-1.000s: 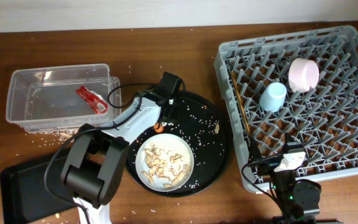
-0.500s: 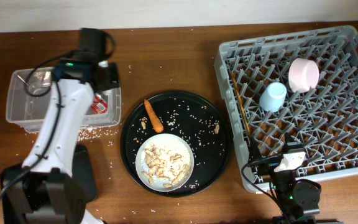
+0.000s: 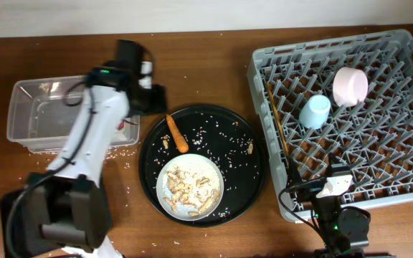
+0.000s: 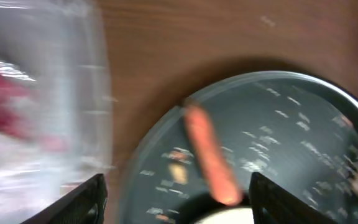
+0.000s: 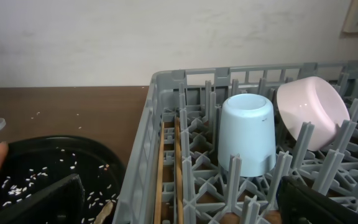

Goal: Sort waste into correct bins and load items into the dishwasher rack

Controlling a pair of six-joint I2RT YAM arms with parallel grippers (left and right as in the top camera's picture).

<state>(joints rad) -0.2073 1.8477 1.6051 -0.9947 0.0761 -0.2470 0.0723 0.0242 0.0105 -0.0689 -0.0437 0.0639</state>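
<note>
My left gripper point(image 4: 178, 186), jaws wide and empty, hangs over the carrot point(image 4: 209, 152); a skewed pinch could roll it away.

Two bins: one clear tub point(image 3: 34, 118), one black bin point(image 3: 16, 215). One rack point(image 3: 321, 44), one cup point(image 3: 315, 111), one bowl point(image 3: 350, 86), one chopstick pair point(image 3: 277, 122). Near the left claw point(image 3: 156, 95): one carrot point(image 3: 177, 134), one plate point(image 3: 221, 188), one tray point(image 3: 242, 179).

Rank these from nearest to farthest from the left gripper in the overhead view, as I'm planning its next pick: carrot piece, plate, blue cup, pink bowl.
From the left gripper:
1. carrot piece, on the tray
2. plate, lower on tray
3. blue cup, in the rack
4. pink bowl, farther right
</note>
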